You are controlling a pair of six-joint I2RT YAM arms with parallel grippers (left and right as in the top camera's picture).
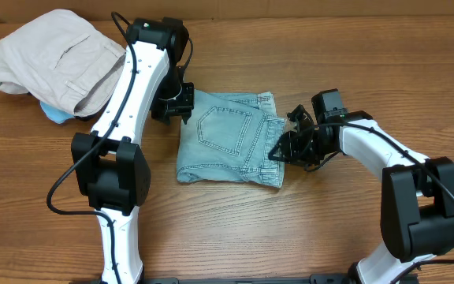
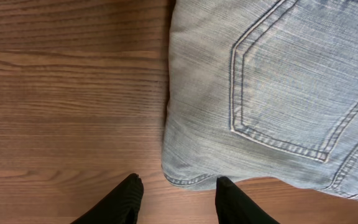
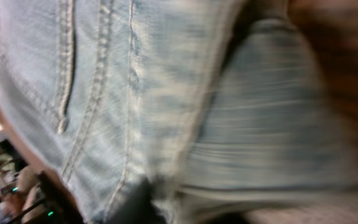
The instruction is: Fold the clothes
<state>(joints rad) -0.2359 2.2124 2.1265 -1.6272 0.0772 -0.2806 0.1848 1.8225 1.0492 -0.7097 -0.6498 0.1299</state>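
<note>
The clothes, a pair of light blue jeans (image 1: 227, 146), lie folded into a rough square mid-table, back pocket up. My left gripper (image 1: 176, 106) hovers at their upper left corner. In the left wrist view it (image 2: 179, 182) is open over bare wood, and the jeans' hem corner (image 2: 191, 177) lies just ahead of the tips, unheld. My right gripper (image 1: 278, 150) is at the jeans' right edge. The right wrist view is blurred. Denim (image 3: 104, 93) fills it and bunches against one dark finger (image 3: 138, 202), with the other finger hidden under cloth.
Beige khaki trousers (image 1: 53, 59) are heaped at the back left, with a bit of light blue fabric (image 1: 53, 114) showing under them. The left arm's white link (image 1: 128, 87) runs between that heap and the jeans. Bare wooden tabletop (image 1: 290, 229) lies in front.
</note>
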